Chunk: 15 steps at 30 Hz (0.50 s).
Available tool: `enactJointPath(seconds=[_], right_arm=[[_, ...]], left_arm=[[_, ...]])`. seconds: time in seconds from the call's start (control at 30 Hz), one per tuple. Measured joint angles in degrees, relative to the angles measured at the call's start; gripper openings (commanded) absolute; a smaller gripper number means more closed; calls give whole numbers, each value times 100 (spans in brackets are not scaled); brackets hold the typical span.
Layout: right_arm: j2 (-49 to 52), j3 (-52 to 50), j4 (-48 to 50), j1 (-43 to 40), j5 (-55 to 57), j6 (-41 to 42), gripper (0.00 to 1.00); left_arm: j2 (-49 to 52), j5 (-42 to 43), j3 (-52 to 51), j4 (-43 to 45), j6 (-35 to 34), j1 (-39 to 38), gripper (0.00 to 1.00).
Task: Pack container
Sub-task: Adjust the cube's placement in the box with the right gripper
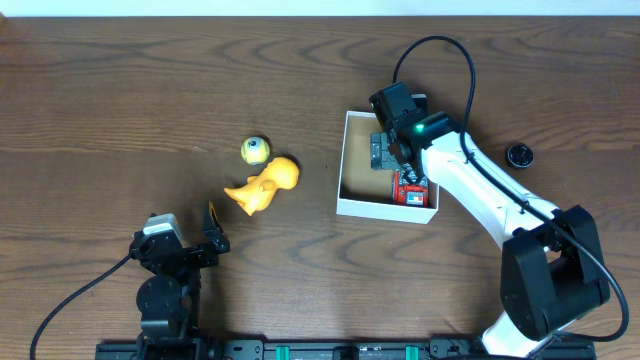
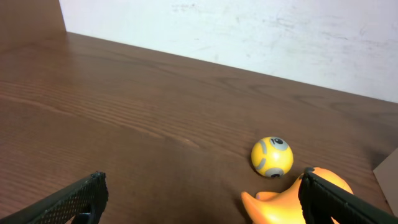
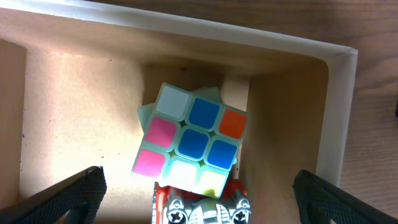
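The container (image 1: 352, 160) is a shallow white box with a brown inside, right of centre. In it lie a colourful puzzle cube (image 3: 191, 139) and a red and grey toy (image 3: 202, 205), the cube resting partly on the toy. My right gripper (image 1: 397, 148) hovers over the box, open and empty, its fingertips either side of the two toys (image 3: 198, 193). An orange duck-like toy (image 1: 262, 185) and a yellow ball with grey markings (image 1: 256, 150) lie left of the box. My left gripper (image 1: 208, 237) is open and empty near the front edge, facing the duck (image 2: 292, 199) and the ball (image 2: 272, 157).
A small black round cap (image 1: 518, 155) lies on the table right of the right arm. The container's white wall (image 3: 339, 118) rises on the right in the right wrist view. The brown wooden table (image 1: 120, 120) stretches to the left.
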Motion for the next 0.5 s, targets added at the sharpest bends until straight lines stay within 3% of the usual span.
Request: enactJointPath(seconds=[0.5], right_arm=[[-656, 13, 131, 0, -573, -721, 99]], left_arm=[[0, 0, 0, 0, 0, 0, 98]])
